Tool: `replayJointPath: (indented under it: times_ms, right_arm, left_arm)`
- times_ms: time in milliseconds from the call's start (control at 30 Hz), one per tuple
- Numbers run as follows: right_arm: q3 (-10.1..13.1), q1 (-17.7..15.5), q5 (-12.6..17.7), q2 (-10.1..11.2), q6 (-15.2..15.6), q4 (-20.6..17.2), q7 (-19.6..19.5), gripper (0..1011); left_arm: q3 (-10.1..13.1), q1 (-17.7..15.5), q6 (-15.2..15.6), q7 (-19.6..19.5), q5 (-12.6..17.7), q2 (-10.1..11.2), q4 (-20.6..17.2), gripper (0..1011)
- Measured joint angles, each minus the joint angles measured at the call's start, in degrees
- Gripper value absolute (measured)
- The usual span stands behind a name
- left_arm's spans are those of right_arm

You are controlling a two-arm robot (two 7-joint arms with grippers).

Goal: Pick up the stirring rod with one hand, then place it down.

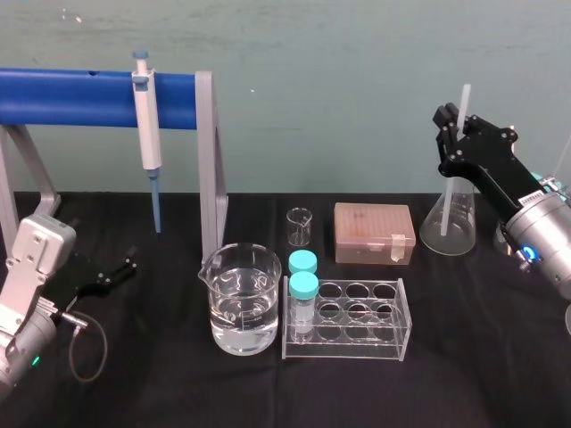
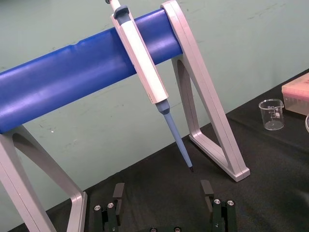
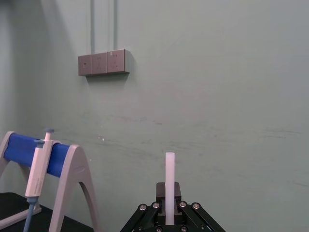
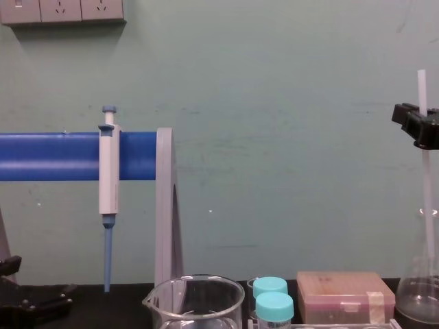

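Note:
The stirring rod (image 1: 464,100) is a thin white stick held upright at the right, above a conical flask (image 1: 449,223). My right gripper (image 1: 452,125) is shut on it part-way down. In the chest view the rod (image 4: 422,89) sticks up above the gripper (image 4: 416,125) and runs down into the neck of the flask (image 4: 420,298). In the right wrist view the rod (image 3: 169,179) stands clamped between the black fingers (image 3: 159,193). My left gripper (image 1: 128,266) rests low at the left of the table, with its fingers (image 2: 118,192) spread open around nothing.
A blue bar on grey legs (image 1: 207,160) carries a hanging white-and-blue pipette (image 1: 147,134). Mid-table stand a beaker of water (image 1: 241,299), a small empty beaker (image 1: 300,226), a clear rack (image 1: 357,321) with two teal-capped vials (image 1: 303,285), and a tan box (image 1: 374,233).

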Motion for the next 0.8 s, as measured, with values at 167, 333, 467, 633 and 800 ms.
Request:
replayJointPath:
  times_ms: [167, 333, 467, 633, 800]
  right_arm:
    - [-0.02, -0.20, -0.10, -0.04, 0.31, -0.21, 0.10, 66]
    - [0.00, -0.41, -0.20, -0.02, 0.53, -0.49, 0.18, 66]
    - [0.04, -0.57, -0.24, 0.00, 0.57, -0.64, 0.30, 66]
    - [0.03, -0.65, -0.26, 0.06, 0.69, -0.76, 0.43, 66]
    - [-0.09, -0.75, -0.29, 0.25, 0.91, -0.90, 0.66, 66]
  left_arm:
    - [0.00, 0.00, 0.00, 0.00, 0.00, 0.00, 0.00, 1000]
    - [0.00, 0.00, 0.00, 0.00, 0.00, 0.00, 0.00, 1000]
    - [0.00, 0.00, 0.00, 0.00, 0.00, 0.00, 0.00, 1000]
    - [0.00, 0.00, 0.00, 0.00, 0.00, 0.00, 0.00, 1000]
    - [0.00, 0.00, 0.00, 0.00, 0.00, 0.00, 0.00, 1000]
